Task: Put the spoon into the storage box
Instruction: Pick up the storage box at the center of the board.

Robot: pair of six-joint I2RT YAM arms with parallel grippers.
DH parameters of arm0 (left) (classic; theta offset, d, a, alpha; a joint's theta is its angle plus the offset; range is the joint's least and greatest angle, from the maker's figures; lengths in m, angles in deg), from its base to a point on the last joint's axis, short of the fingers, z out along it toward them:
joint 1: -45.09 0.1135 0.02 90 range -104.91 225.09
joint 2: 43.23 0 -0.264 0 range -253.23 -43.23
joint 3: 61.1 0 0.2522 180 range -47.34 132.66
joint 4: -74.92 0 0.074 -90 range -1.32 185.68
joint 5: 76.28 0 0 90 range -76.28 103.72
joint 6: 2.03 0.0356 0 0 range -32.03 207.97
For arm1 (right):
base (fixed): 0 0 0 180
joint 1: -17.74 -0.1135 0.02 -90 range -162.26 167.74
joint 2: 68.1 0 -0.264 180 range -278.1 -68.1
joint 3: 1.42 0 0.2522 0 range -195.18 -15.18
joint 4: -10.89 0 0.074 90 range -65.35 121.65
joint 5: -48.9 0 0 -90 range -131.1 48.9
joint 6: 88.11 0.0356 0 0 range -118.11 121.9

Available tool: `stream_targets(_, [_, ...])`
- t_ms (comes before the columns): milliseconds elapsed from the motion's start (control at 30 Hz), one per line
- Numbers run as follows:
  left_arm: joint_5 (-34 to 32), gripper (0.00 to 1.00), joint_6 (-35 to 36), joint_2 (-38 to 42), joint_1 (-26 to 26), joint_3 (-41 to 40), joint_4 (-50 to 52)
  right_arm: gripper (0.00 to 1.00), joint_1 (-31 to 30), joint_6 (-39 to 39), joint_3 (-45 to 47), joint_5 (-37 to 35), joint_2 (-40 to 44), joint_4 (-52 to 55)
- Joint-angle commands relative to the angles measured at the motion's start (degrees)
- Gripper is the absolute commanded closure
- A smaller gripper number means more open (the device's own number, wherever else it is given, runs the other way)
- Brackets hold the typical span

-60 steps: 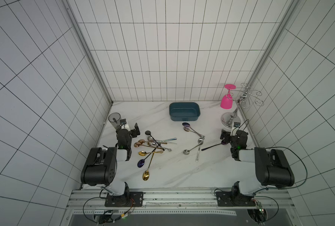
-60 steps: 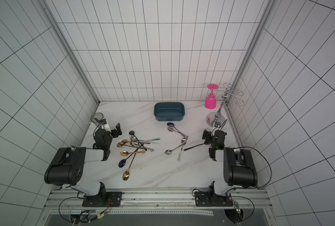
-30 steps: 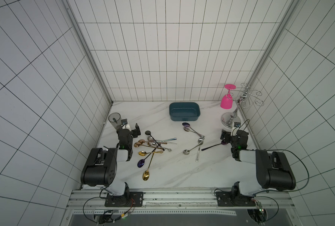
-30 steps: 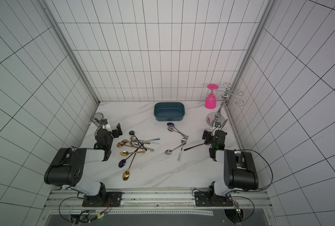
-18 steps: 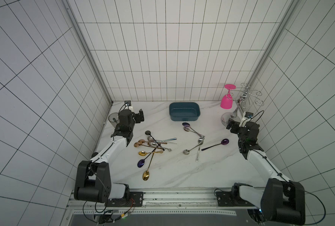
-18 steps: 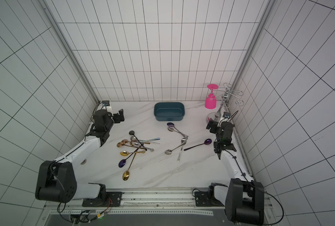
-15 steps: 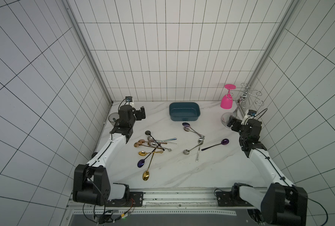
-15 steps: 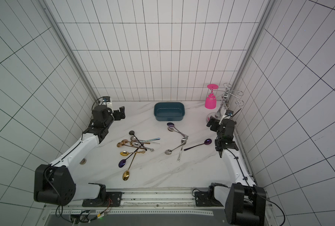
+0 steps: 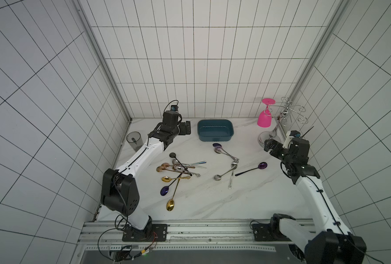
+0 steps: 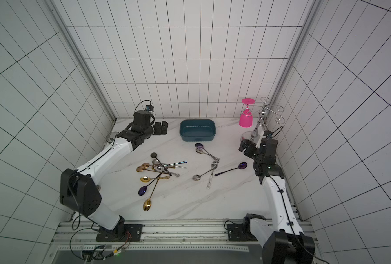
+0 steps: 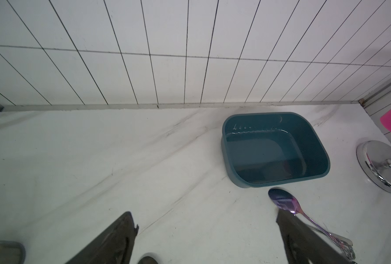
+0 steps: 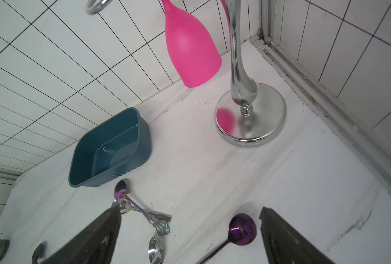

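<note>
Marble tbl (image 9: 212, 201) w/ storage box (image 9: 215, 132), spoons (image 9: 180, 168), cup (image 9: 134, 140), rack (image 9: 264, 137).

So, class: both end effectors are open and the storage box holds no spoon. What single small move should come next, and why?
Probably lower the right end effector toward the purple spoon. Its jaws stand open and empty, that spoon lies on the table closest to it, and the storage box is empty.
</note>
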Motion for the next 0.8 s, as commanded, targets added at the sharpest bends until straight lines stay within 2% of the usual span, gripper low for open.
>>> stream_targets(0, [1.04,0.04,-3.65,-5.32,-1.44,6.33,4.13,0.01,0.05,-0.07,-2.84,-0.65,2.65,6.29])
stream_targets(400, [1.21,0.08,-4.62,-29.70,-4.59,31.67,10.88,0.01,0.12,-1.15,3.52,0.02,13.22,13.46])
stream_targets(600, [0.61,0.11,-4.35,-36.68,-5.04,37.12,12.00,0.01,0.08,-2.42,5.88,-1.75,17.83,15.55])
stream_targets(767, [0.87,0.17,-4.20,-40.28,-5.02,39.58,11.87,0.01,0.07,-2.35,5.63,-1.24,18.07,15.78])
